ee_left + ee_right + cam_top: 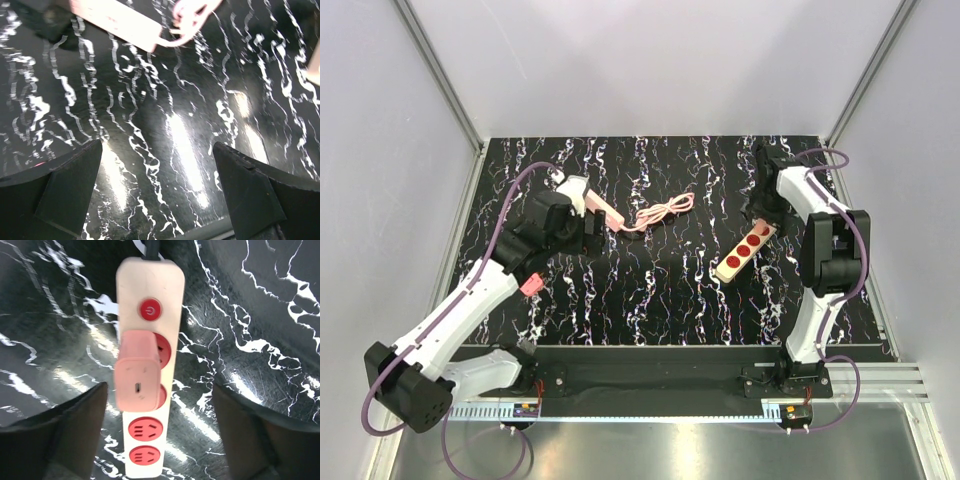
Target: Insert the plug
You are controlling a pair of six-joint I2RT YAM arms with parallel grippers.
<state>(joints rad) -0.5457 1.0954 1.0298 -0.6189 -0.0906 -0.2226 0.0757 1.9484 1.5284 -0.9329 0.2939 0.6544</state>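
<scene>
Black marbled table (650,300), white veins, pale walls on three sides. Power strip (742,255) lies angled on the right half, in front of the right arm. Pink plug (139,377) sits on the strip just below the red switch (150,310), covering the upper socket; three sockets (145,430) beneath it are free. Whether its pins are fully home can't be judged from above. Right gripper (160,390) hangs over the strip, fingers spread wide either side, touching nothing. Left gripper (156,150) also spread, empty, over bare table. Pale pink bar (117,22) with looped cable (662,211) lies just beyond it.
</scene>
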